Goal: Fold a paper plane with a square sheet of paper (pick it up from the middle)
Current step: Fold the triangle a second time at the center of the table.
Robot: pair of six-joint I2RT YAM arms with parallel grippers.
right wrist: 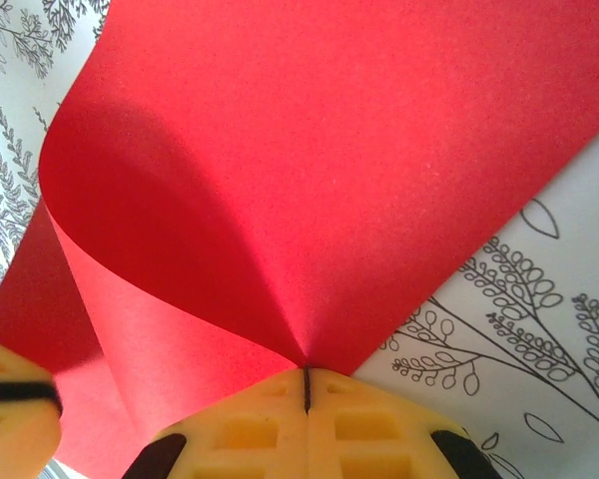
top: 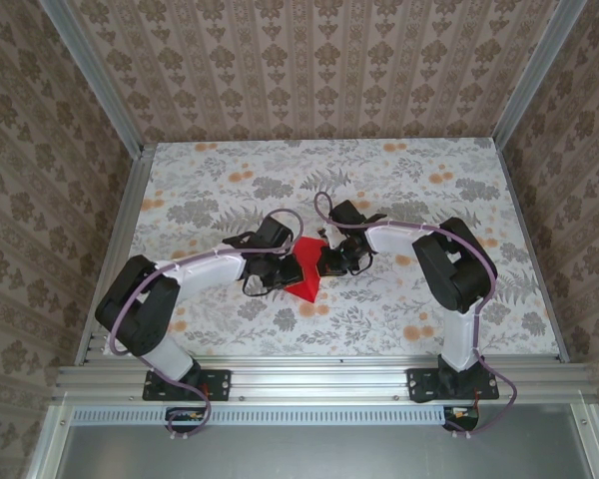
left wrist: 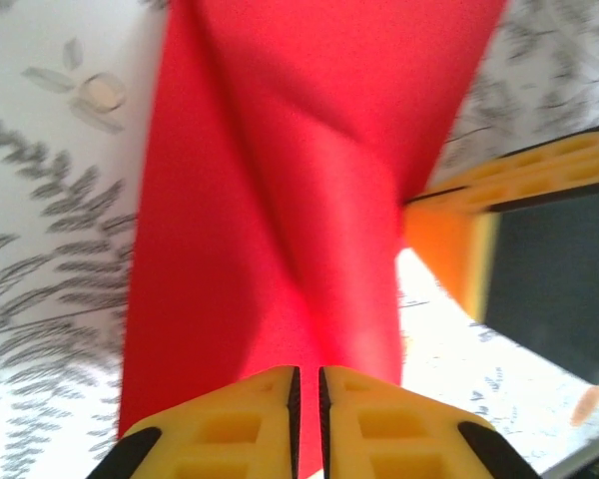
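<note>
The square sheet of paper [top: 305, 267] is bright red and hangs curled and partly folded between my two grippers, just above the middle of the table. My right gripper [top: 330, 259] is shut on its right side; in the right wrist view the paper [right wrist: 329, 150] fans out from the pinch at the closed jaws [right wrist: 306, 377]. My left gripper [top: 282, 263] is at the sheet's left side. In the left wrist view its jaws [left wrist: 307, 384] stand a narrow slit apart, and the twisted red paper [left wrist: 280, 180] shows in and beyond the slit.
The flowered table top [top: 399, 180] has aluminium rails along its sides and patterned walls behind. A finger of the right gripper [left wrist: 499, 185] is close beyond the paper. A finger of the left gripper [right wrist: 15, 409] shows at the lower left of the right wrist view.
</note>
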